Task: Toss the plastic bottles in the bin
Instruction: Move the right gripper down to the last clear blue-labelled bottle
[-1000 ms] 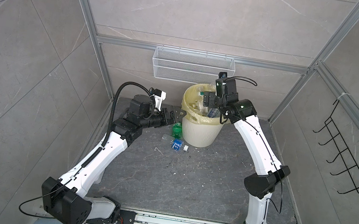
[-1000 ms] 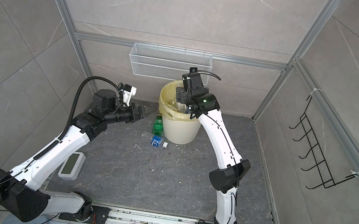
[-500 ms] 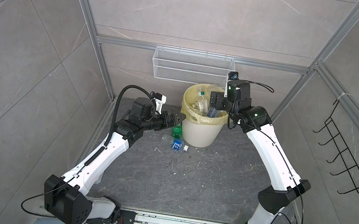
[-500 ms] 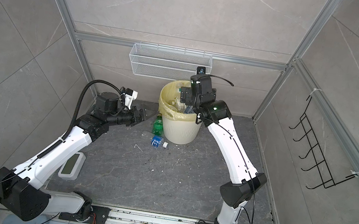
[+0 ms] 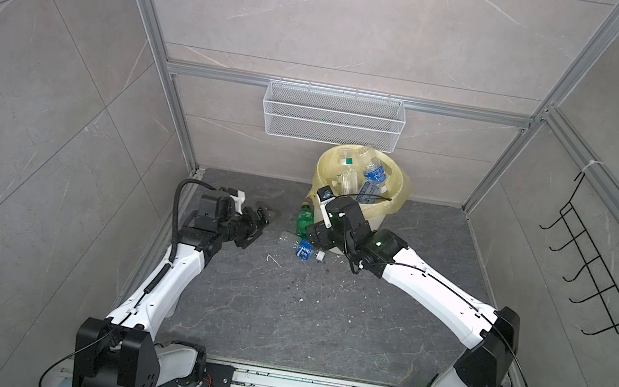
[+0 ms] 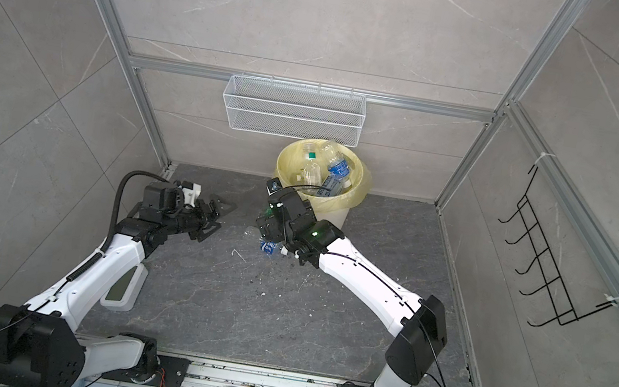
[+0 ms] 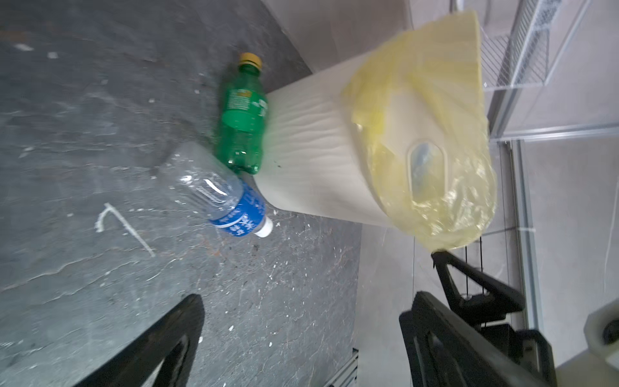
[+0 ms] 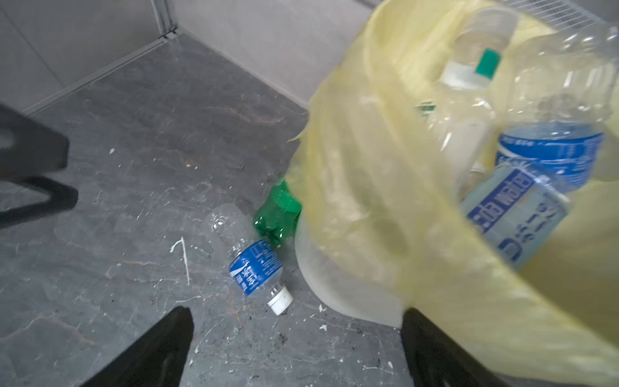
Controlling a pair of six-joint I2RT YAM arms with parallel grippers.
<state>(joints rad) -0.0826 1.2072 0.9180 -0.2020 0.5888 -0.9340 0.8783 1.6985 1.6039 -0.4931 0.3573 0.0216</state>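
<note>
1. Left gripper [image 5: 263, 224]: jaws spread, nothing between them. It hovers low over the floor [image 5: 280, 316], aimed at the bin [image 7: 311, 144].
2. Right gripper [image 8: 294, 313]: jaws spread and empty, poised above the clear bottle [image 7: 221, 197] beside the bin's rim.
3. Several bottles [image 5: 374, 173] lie inside the yellow liner [image 7: 418, 83].
4. Two are not yet binned. The green bottle [image 7: 241, 124] lies against the bin's wall, and the clear bottle touches its base.
5. Judgement: open jaws suit a pickup, and the right gripper looks better placed for it.
</note>
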